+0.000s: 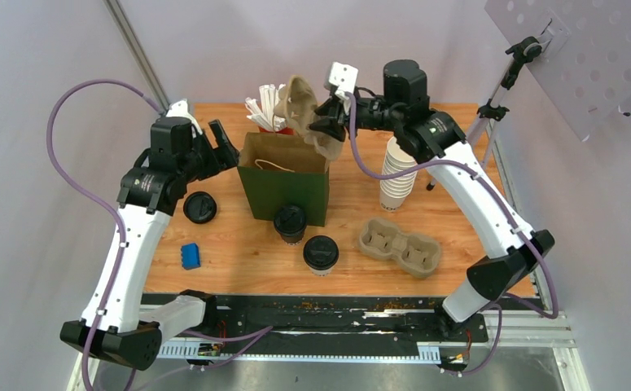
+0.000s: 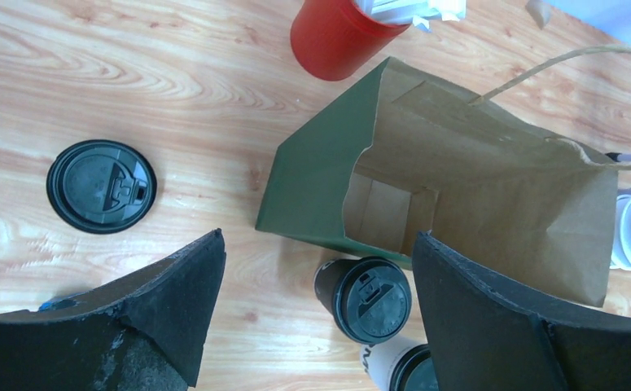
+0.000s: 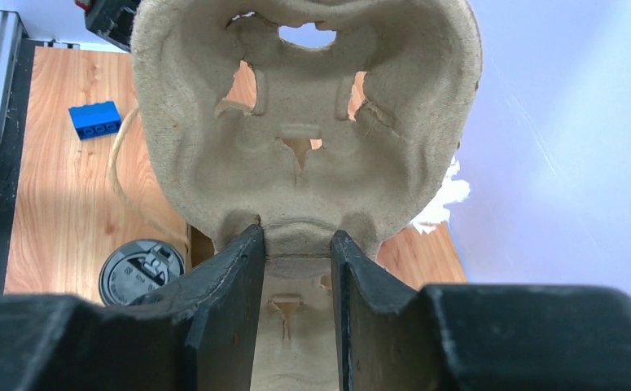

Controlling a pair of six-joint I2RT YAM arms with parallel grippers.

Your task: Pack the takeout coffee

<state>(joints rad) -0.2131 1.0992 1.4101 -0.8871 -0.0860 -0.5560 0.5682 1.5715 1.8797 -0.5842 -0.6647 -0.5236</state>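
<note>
Top external view: bare wooden table left of the takeout coffee, near the front edge, just beside a dark lidded cup and apart from a pulp tray lying flat. Upright, long axis vertical, round black sip lid facing up, white paper wall. Behind it, a green paper bag, mouth open, brown inside. Left gripper spread wide by the bag's left edge, holding nothing. Right gripper pinching a rough tan moulded-fibre cup carrier above the bag mouth.
</note>
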